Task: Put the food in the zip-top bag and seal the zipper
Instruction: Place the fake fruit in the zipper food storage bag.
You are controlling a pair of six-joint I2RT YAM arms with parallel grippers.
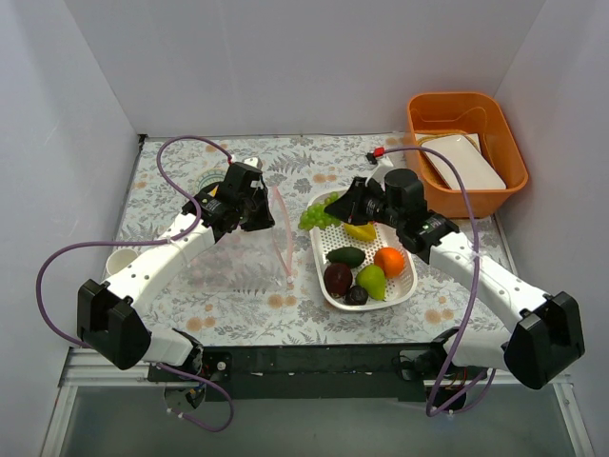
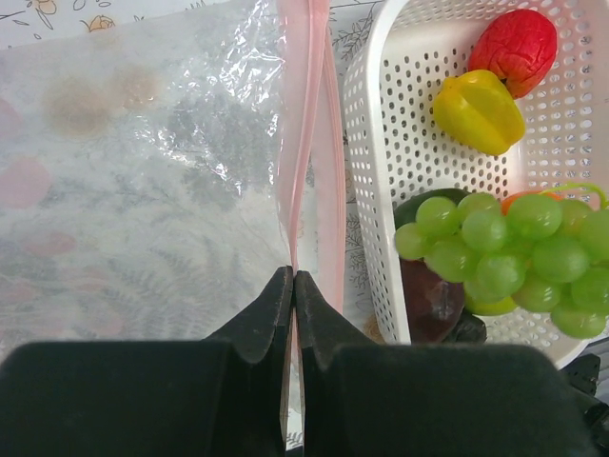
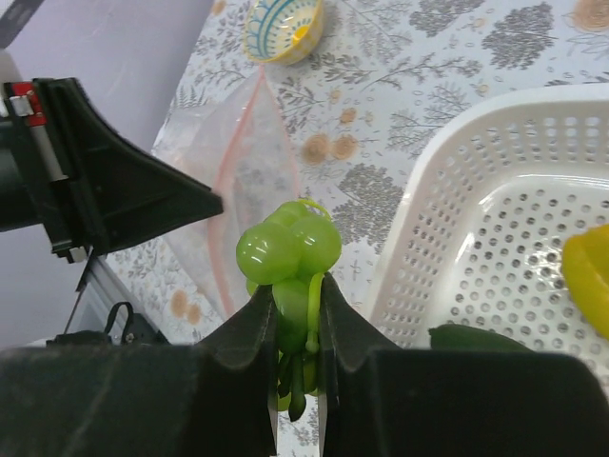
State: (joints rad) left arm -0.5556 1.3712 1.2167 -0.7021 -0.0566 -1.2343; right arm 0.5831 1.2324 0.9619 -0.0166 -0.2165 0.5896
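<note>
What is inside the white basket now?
The white basket holds a yellow piece, a red fruit beside it, avocado, orange, pear, a maroon fruit and a small dark fruit. From above, the right arm covers its far end.

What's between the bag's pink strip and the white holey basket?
Only bare flowery tablecloth, between pink zipper strip and white plastic basket; left wrist view shows it.

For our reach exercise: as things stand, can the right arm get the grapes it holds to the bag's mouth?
Probably yes. The right gripper holds the grapes at the rim of the basket, beside the bag; the left gripper pinches the zipper, the mouth gapes slightly, nothing lies between.
</note>
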